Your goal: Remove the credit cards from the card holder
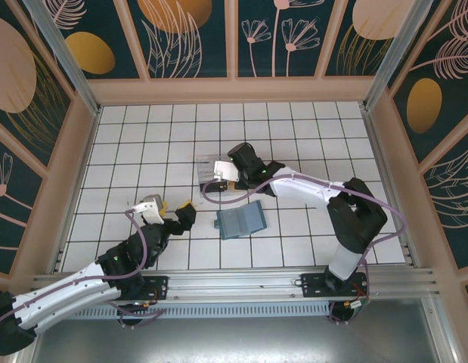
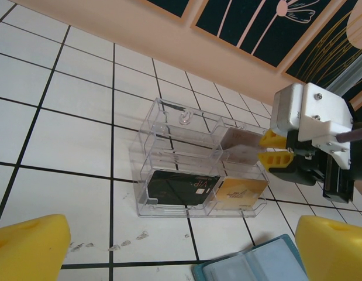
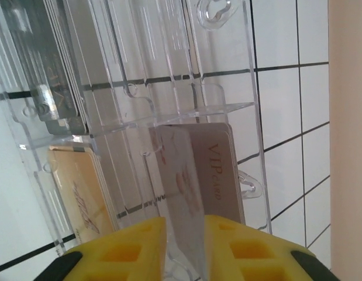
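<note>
Bright, even light fills every view, with soft shadows on the white tiles. Up close, the clear box looks blurred and glints faintly.

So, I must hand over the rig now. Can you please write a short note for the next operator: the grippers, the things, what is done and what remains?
The left gripper is open and empty, beside the card holder.
The right gripper is over the clear box, with a pale card standing between its fingers. I cannot tell if the card is gripped or released.
The card holder lies open on the table, in front of the box.
Done: a black card, a gold card and a VIP card are in the box.
Left: drop the pale card, then check the holder's pockets; I cannot tell if cards remain inside.
</note>
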You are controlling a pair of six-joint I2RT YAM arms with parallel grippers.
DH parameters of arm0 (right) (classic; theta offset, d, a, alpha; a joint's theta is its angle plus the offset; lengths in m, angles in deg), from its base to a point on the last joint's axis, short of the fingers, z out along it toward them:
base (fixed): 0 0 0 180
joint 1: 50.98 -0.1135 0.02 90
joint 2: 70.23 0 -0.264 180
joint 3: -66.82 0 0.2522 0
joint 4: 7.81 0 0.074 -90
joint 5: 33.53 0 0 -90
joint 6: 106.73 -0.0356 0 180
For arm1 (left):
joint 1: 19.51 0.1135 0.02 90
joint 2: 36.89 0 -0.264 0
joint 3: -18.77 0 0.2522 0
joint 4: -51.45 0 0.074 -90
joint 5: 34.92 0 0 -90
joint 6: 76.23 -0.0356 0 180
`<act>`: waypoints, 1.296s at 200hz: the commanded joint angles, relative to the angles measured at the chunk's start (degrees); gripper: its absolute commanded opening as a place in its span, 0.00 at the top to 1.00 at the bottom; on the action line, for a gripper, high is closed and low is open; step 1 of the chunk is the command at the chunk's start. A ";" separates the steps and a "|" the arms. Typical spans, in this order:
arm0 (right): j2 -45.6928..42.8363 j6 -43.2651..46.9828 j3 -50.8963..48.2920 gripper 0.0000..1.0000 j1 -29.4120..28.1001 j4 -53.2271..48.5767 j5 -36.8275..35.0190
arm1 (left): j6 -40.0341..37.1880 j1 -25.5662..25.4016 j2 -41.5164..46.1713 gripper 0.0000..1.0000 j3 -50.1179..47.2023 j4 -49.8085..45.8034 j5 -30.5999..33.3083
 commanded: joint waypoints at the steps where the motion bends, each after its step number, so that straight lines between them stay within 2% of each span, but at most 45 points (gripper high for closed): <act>1: 0.80 -1.15 0.77 0.74 0.46 2.99 -3.10 | -1.30 -0.04 -0.06 0.01 -0.40 0.07 0.74; 15: 0.80 -0.81 0.42 0.68 0.62 4.95 -5.07 | -1.42 -0.04 -0.03 0.01 -0.40 -0.02 0.83; 56: 1.75 -2.06 0.71 0.64 1.82 9.21 -10.24 | -1.42 0.01 0.03 0.01 -0.31 -0.19 0.95; 86: 1.30 -5.39 1.16 0.63 2.66 9.28 -10.38 | -1.44 -0.01 -0.02 0.01 -0.41 -0.28 1.31; 106: -1.55 -6.77 -0.28 0.61 2.67 8.14 -5.93 | -1.47 -0.04 0.01 0.01 -0.41 -0.20 1.34; 112: -2.61 -7.14 -0.85 0.56 2.67 7.70 -4.02 | -1.53 -0.03 -0.05 0.01 -0.40 -0.19 1.36; 115: -3.16 -7.31 -1.21 0.47 2.66 7.58 -3.15 | -1.52 -0.04 -0.01 0.01 -0.40 -0.13 1.34; 119: -3.91 -7.47 -1.65 0.44 2.61 7.41 -2.07 | -1.56 -0.04 0.01 0.02 -0.40 -0.11 1.34; 149: -6.89 -8.98 -3.11 0.43 2.60 5.62 3.77 | -1.60 -0.04 -0.19 0.01 -0.48 -0.02 1.45; 162: -6.63 -9.16 -3.19 0.40 2.36 3.85 5.74 | -1.60 -0.01 -0.32 0.01 -0.49 0.06 1.50; 167: -6.23 -9.19 -3.19 0.31 2.20 3.48 6.00 | -1.60 -0.03 -0.31 0.01 -0.49 0.07 1.40; 259: 1.63 -9.81 -0.71 0.29 2.13 9.56 -5.13 | -1.69 0.03 -0.45 0.01 -0.39 -0.10 1.47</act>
